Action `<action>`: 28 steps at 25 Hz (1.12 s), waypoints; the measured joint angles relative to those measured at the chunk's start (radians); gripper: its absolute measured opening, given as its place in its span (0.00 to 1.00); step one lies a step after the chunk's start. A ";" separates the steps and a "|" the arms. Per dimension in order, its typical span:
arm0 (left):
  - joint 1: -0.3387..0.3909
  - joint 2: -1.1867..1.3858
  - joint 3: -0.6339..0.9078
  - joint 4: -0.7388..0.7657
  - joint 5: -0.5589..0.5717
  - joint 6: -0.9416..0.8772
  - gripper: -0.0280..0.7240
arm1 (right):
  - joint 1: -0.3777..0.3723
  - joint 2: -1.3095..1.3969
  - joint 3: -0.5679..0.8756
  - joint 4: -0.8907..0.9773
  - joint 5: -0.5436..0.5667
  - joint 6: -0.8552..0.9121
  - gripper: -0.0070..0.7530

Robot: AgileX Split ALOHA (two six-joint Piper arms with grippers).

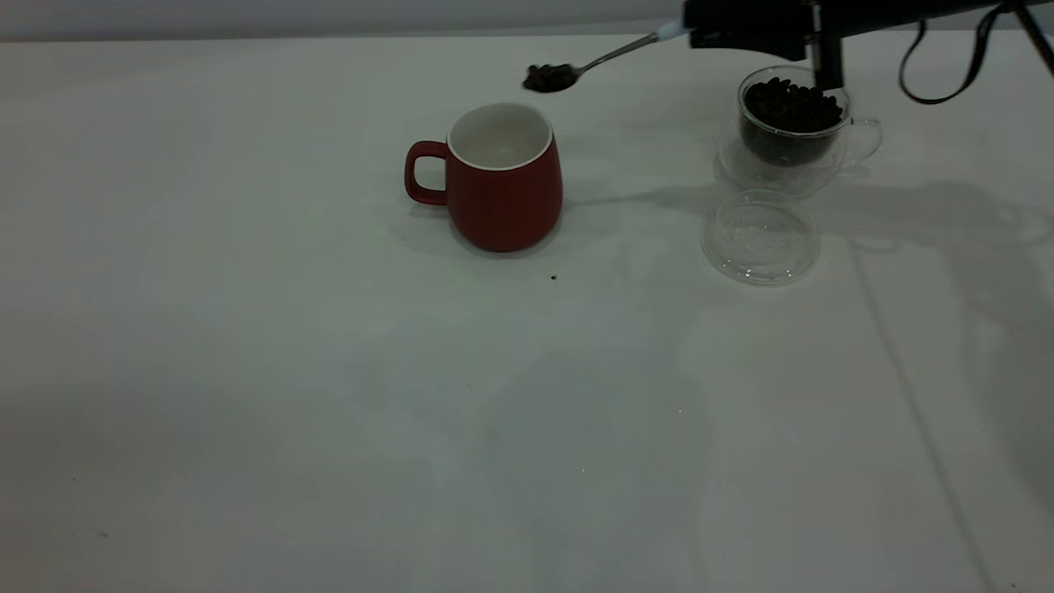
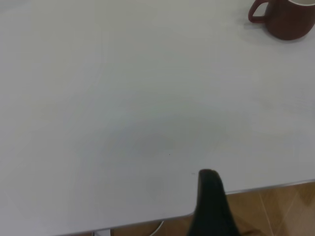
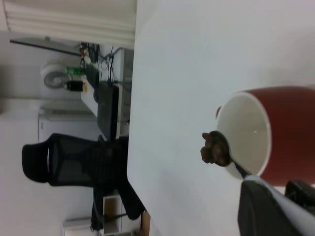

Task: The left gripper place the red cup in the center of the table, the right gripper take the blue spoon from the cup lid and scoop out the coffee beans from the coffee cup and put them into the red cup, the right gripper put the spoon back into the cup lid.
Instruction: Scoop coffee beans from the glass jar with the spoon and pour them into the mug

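The red cup (image 1: 502,177) is found upright near the middle of the table (image 1: 329,412), handle toward the left arm's side; the placing step is judged complete. Its white interior appears bare in both the exterior and right wrist views, so no beans are judged to have been delivered yet.

The spoon (image 1: 593,64) is held aloft by the right gripper (image 1: 700,33), which is closed on the pale blue handle end. The bowl is loaded with coffee beans (image 1: 550,77) and is seen, in the exterior view, above and behind the red cup's rim, slightly toward the right arm's side. In the right wrist view the heap of beans (image 3: 214,148) is seen against the cup's rim (image 3: 243,135). The scoop is judged done; the tipping into the red cup and the return of the spoon remain outstanding.

The glass coffee cup (image 1: 792,123) is noted still well filled with beans. The clear cup lid (image 1: 759,236) lies just in front of it, with nothing in it.

The left gripper (image 2: 211,206) is parked near the table's edge, well apart from the red cup (image 2: 288,18); only one dark finger is visible, and whether it is open cannot be told.

The right gripper's fingers are largely cut off at the exterior view's top edge. A small dark speck (image 1: 553,277) lies in front of the red cup; whether it is a bean cannot be determined.
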 joint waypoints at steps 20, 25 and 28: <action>0.000 0.000 0.000 0.000 0.000 0.000 0.82 | 0.093 0.005 0.000 0.052 -0.217 -0.233 0.15; 0.000 0.000 0.000 0.000 0.000 0.000 0.82 | 0.098 0.005 0.000 0.053 -0.208 -0.428 0.15; 0.000 0.000 0.000 0.000 0.000 0.000 0.82 | 0.102 0.005 0.000 0.053 -0.191 -0.496 0.15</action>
